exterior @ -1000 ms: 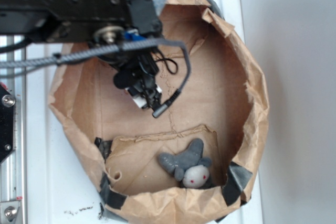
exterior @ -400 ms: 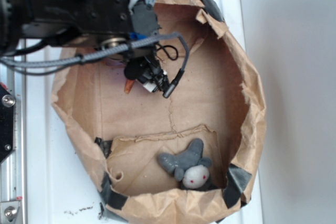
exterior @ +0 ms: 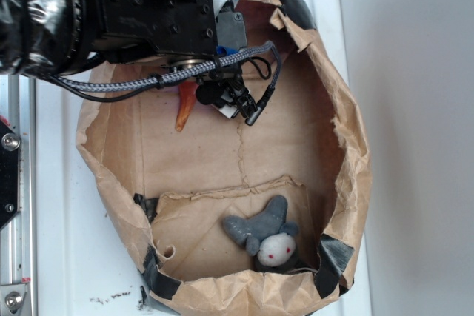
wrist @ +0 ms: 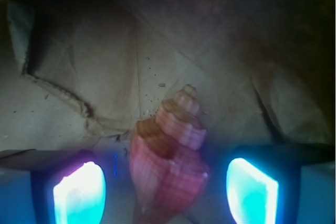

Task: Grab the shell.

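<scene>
Paper-lined basket [exterior: 348, 183], shell [exterior: 185, 106] half hidden

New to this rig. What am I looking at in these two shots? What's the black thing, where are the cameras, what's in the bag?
The black machine at the top of the exterior view is a robot arm; its gripper, a two-fingered claw, reaches down into a wide brown paper bag that lies open on a white surface. That picture comes from a fixed camera looking down from above.

The other picture comes from a camera on the arm's wrist, looking along the claw. The two glowing blue-white pads at the bottom corners are its fingers.

Inside the bag are two things: an orange-tan spiral shell, and a grey-and-white plush toy near the bag's lower edge.

The shell sits between the open fingers, with a clear gap on each side, so nothing is gripped. From above, only its pointed tail shows below the arm.
</scene>
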Robot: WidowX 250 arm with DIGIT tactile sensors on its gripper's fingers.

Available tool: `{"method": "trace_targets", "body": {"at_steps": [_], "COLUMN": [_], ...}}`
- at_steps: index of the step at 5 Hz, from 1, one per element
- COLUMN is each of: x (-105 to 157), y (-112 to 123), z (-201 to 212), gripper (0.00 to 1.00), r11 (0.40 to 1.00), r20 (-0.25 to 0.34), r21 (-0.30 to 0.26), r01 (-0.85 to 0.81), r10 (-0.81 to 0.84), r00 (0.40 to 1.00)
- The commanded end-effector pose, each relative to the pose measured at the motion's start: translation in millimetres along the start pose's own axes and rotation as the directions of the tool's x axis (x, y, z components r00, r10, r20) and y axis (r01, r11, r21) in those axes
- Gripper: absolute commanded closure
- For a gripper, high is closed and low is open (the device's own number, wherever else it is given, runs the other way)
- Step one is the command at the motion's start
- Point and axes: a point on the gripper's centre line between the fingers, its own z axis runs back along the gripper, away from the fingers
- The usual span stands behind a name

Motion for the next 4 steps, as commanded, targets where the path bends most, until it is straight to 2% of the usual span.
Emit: {"method": "trace_targets", "body": {"at_steps": [1, 2, 4], "x": [7, 6, 1], "y": [-15, -16, -18], "z": [-1, 1, 25], "gripper": [0.00, 1.00, 1.00], "r11": [0.990, 0.991, 0.977], "r20": [0.057, 0.026, 0.049], "r21": [-0.085, -0.090, -0.143], "r01": [0.114, 0.097, 0.158], "r10": [-0.109, -0.095, -0.152], "r00": [0.992, 0.995, 0.987]}}
